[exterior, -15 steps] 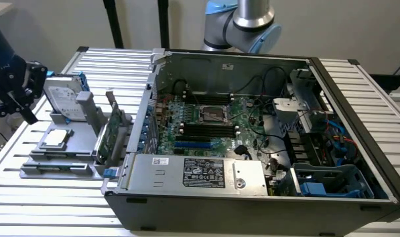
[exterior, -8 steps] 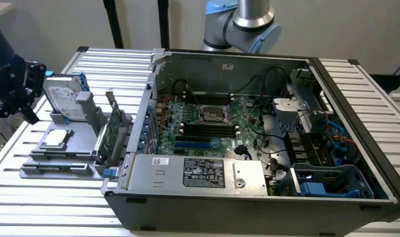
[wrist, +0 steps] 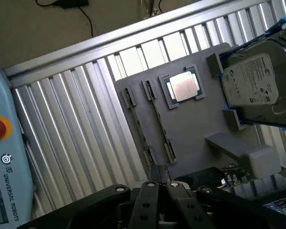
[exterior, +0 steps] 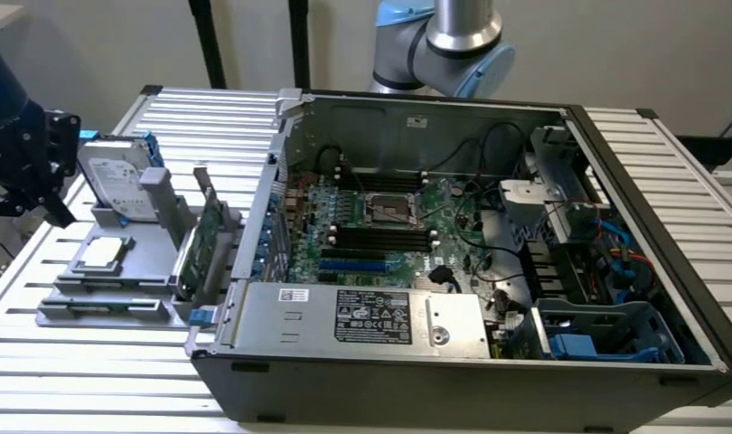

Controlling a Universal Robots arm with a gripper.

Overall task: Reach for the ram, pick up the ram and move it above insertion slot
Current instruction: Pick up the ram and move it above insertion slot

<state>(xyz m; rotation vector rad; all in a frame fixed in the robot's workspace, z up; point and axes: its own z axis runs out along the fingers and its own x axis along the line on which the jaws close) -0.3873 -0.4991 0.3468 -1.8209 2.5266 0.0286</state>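
Note:
My black gripper [exterior: 52, 210] hangs at the exterior view's far left, above the grey parts holder [exterior: 113, 291]. In the wrist view its fingers [wrist: 150, 191] stand pressed together over the holder [wrist: 195, 129], with a thin dark sliver between the tips; I cannot tell what that sliver is. Two long narrow ram sticks stand in the clips on the holder. The black insertion slots [exterior: 379, 239] lie parallel on the motherboard inside the open case, far from the gripper towards the exterior view's right.
On the holder sit a silver hard drive [exterior: 110, 179] [wrist: 252, 81], a processor chip [exterior: 105, 255] [wrist: 185, 88] and a wide green card [exterior: 203, 246]. The case wall [exterior: 269, 208] rises between holder and motherboard. A pendant with a red button [wrist: 0, 129] lies nearby.

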